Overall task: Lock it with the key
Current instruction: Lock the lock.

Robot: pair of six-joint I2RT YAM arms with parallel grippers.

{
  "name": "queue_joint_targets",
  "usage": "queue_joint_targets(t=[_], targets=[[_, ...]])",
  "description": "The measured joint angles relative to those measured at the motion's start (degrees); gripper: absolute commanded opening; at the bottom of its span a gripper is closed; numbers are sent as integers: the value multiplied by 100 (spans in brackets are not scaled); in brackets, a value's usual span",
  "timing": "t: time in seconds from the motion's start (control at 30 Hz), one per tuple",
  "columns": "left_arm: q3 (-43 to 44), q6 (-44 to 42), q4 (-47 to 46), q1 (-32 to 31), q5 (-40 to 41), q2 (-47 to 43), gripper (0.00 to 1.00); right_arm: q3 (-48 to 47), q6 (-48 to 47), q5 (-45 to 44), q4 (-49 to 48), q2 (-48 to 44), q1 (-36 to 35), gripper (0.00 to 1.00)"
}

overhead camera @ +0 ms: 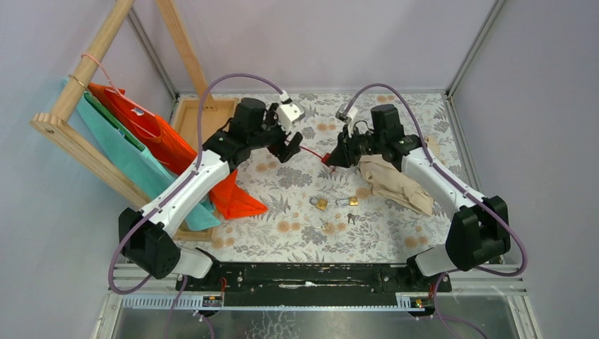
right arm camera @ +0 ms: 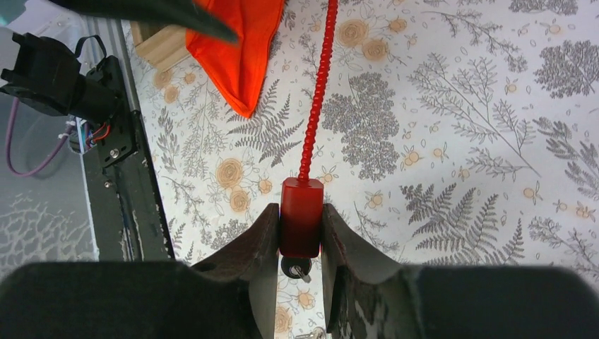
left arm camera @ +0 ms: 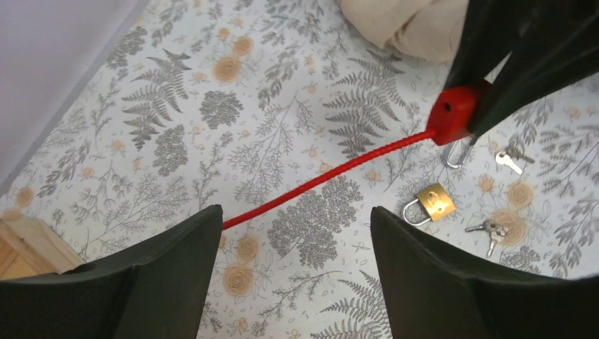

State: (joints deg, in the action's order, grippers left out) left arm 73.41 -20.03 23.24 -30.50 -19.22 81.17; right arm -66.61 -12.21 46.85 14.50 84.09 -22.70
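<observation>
Right end effector (right arm camera: 301, 212) is clenching the small red padlock body (left arm camera: 459, 113), thin red cable (left arm camera: 332, 173) stretching toward the released left end effector (left arm camera: 297, 226).

We find no readable text, label, brand or number; any marking on the brass padlock (left arm camera: 436, 201) just beyond the left gripper (left arm camera: 297, 229) is too small to read.

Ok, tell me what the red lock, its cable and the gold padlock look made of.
Lock: matte red, likely plastic or painted metal. Cable: ribbed red surface, probably a plastic coating. Padlock: shiny yellow body, brass-like; silvery shackle, seemingly steel.
</observation>
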Motion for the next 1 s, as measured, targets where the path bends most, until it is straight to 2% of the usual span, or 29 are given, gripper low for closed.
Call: queue_joint_targets(t=[0.2, 0.4, 0.6, 0.73, 1.0], targets=[[372, 474, 90, 413, -273, -205, 85, 407, 573, 315, -433, -162, 479, 2], [654, 1322, 72, 815, -284, -315, 84, 682, 1399, 684, -1082, -332, 920, 5], [658, 2164, 55, 1104, 192, -229, 79, 691, 1915, 994, -1445, -463, 938, 4], [850, 2728, 72, 1158, 363, 162, 77, 693, 2157, 1128, -1582, -466, 938, 4], [981, 3526, -35, 1373, -7, 748, 76, 817, 2385, 1268, -1799, -466, 938, 4]])
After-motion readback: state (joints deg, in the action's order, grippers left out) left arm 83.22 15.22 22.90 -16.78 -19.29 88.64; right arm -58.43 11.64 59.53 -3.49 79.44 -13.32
